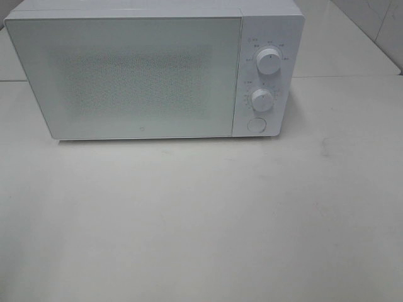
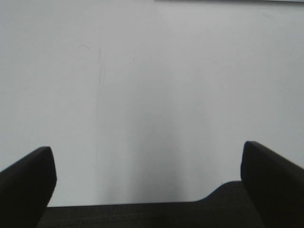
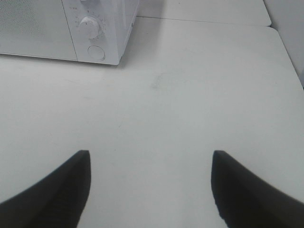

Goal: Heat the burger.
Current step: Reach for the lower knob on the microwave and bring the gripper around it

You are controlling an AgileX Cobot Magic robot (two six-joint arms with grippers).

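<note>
White all round & no burger in any view; you can't tell if it sits behind the microwave's (image 1: 271, 28) shut, frosted door (image 1: 126, 75). Prob that's why both arms hang back from the oven, out over the table (image 1: 201, 220). Left gripper (image 2: 146, 149): jaws wide apart, nothing btwn. Right gripper (image 3: 149, 154): jaws apart too, empty, pointed twd the knob (image 3: 90, 26) corner, well short of it.

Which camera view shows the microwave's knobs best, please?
The exterior high view: the upper knob and lower knob face the camera. The right wrist view catches the lower knob obliquely, the upper cropped; the left wrist view shows neither.
</note>
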